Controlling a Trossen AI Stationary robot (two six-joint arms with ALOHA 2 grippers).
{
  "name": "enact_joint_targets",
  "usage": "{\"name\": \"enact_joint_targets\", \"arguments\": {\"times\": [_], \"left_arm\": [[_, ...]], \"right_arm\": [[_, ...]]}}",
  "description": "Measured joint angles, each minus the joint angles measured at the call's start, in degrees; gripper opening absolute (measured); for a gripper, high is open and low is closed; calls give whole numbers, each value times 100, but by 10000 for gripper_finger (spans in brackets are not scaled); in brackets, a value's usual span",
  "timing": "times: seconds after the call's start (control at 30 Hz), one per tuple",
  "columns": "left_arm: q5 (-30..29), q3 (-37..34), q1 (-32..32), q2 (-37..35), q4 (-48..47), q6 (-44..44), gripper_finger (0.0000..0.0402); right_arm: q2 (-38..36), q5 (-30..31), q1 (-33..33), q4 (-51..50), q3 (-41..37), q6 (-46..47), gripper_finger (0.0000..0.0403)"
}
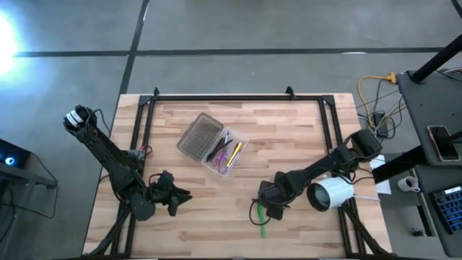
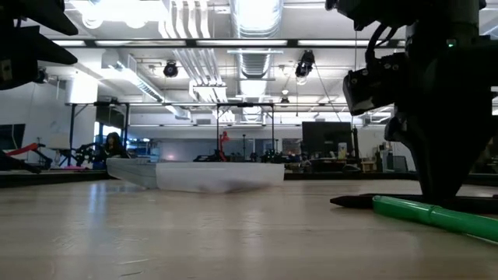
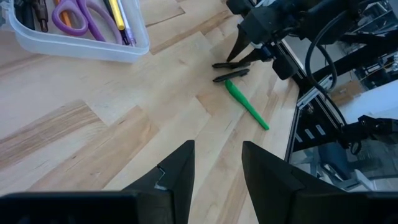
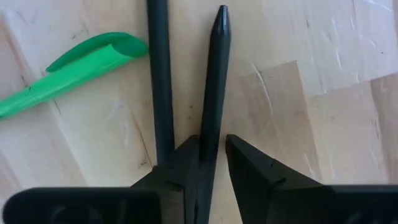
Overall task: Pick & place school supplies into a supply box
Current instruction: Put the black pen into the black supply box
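Observation:
The clear supply box [image 1: 213, 143] lies open in the middle of the table, with purple scissors [image 3: 78, 15] and yellow pencils inside it. Two black pens [image 4: 160, 81] [image 4: 216, 74] and a green marker [image 1: 261, 220] lie flat on the wood near the right front. My right gripper [image 4: 211, 140] points down over the pens, narrowly open, with one pen running between its fingers. My left gripper [image 1: 184, 196] waits open above the table's left front, touching nothing. My right gripper comes from above with its fingers along the black pen's rear half [image 4: 209, 146]. One finger [image 4: 183, 162] lies against the pen's side, and a sliver of table shows between the pen and the other finger [image 4: 255, 168]. The pen lies flat on the table.
A white cylinder [image 1: 330, 193] sits by the right arm near the table's right edge. The second pen lies close beside the first, under the edge of one finger. The green marker [image 4: 68, 68] lies just beyond them. A black frame borders the table [image 1: 216, 97].

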Motion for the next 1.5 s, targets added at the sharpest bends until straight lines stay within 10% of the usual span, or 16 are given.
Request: {"name": "enact_joint_targets", "arguments": {"times": [0.47, 0.83, 1.07, 1.2, 1.5], "left_arm": [[-2, 0, 0, 0, -4, 0, 117], [-4, 0, 0, -2, -46, 0, 117], [-4, -2, 0, -2, -57, 2, 117], [-2, -2, -1, -2, -54, 2, 117], [-4, -2, -2, -2, -48, 2, 117]], "right_arm": [[2, 748, -128, 54, 29, 2281, 17], [-261, 4452, -672, 1951, 266, 6591, 14], [44, 4026, -1539, 3738, 431, 5548, 14], [311, 3719, -1978, 3012, 887, 5480, 20], [925, 2804, -2254, 2668, 1710, 5498, 137]]}}
